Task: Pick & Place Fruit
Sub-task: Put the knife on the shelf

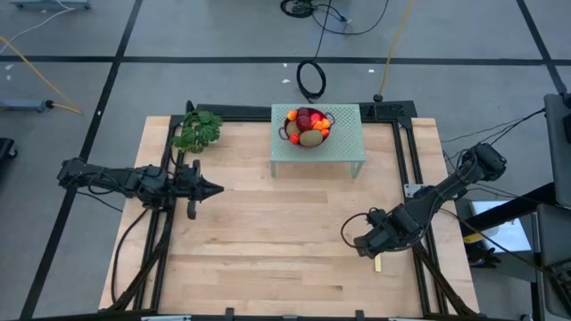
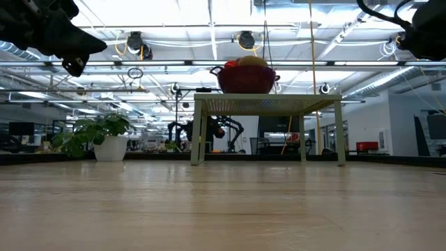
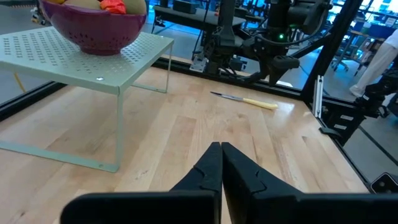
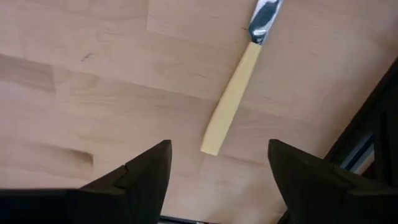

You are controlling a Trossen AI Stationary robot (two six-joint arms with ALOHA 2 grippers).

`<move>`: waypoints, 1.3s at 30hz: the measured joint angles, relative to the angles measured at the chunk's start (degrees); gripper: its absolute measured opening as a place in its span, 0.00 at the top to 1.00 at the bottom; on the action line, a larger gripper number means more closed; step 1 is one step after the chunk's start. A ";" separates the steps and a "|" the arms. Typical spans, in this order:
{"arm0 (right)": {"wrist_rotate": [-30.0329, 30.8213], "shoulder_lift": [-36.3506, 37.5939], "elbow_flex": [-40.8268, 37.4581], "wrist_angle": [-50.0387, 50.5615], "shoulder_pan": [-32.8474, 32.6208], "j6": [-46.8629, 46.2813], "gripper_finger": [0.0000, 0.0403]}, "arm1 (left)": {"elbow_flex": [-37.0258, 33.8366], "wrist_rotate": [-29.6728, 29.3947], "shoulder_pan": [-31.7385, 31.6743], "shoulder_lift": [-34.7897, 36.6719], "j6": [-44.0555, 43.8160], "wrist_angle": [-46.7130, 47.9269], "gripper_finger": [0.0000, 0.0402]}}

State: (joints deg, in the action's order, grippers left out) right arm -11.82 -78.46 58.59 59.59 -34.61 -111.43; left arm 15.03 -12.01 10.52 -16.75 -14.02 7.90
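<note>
We see the right gripper (image 4: 214, 177) with its jaws spread wide and holding nothing, low over the board, the knife (image 4: 238, 87) lying just ahead of its fingertips with its long axis running away from them. The fruit (image 1: 308, 126) sits heaped in the bowl (image 1: 293, 136) on the small stand (image 1: 343, 147), well apart from this gripper, across the table. The left gripper (image 3: 221, 168), its fingers pressed together and empty, points past the stand. We judge the left arm nearer to the fruit than the right.

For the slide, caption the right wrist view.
Open right gripper above the yellow-handled knife lying on the wooden table.
</note>
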 joint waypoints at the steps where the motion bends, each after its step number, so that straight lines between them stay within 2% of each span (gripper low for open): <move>1: 0.02 -0.22 0.00 0.07 -0.03 -0.63 0.35 | 0.00 0.00 0.00 0.00 0.01 0.00 0.99; 10: 0.05 -3.15 0.00 -0.08 -2.31 -6.27 0.38 | 0.02 0.00 0.00 0.01 0.36 0.02 0.97; 15: 0.03 -5.78 0.00 -2.13 -3.06 -6.66 0.38 | 0.02 -0.01 0.00 0.01 0.85 0.02 0.99; 20: 1.57 -7.88 -0.42 -2.98 -3.04 -6.78 0.38 | 0.02 0.00 0.00 0.00 0.85 0.00 0.97; 23: 3.05 -7.91 -2.95 -7.02 -3.04 -7.92 0.38 | 0.02 0.01 0.00 0.00 0.85 -0.02 0.96; 30: 2.13 -6.85 -11.46 -17.59 -4.48 -12.17 0.38 | 0.02 0.00 0.00 0.02 0.24 -0.04 0.99; 39: -0.47 -5.68 -14.77 -21.16 -6.88 -15.99 0.38 | 0.02 -0.37 0.00 0.01 -0.04 -0.51 0.96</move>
State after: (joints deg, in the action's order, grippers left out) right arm -12.29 -84.14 43.82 38.43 -41.49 -127.42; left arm 15.05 -12.38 10.52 -16.74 -14.06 7.39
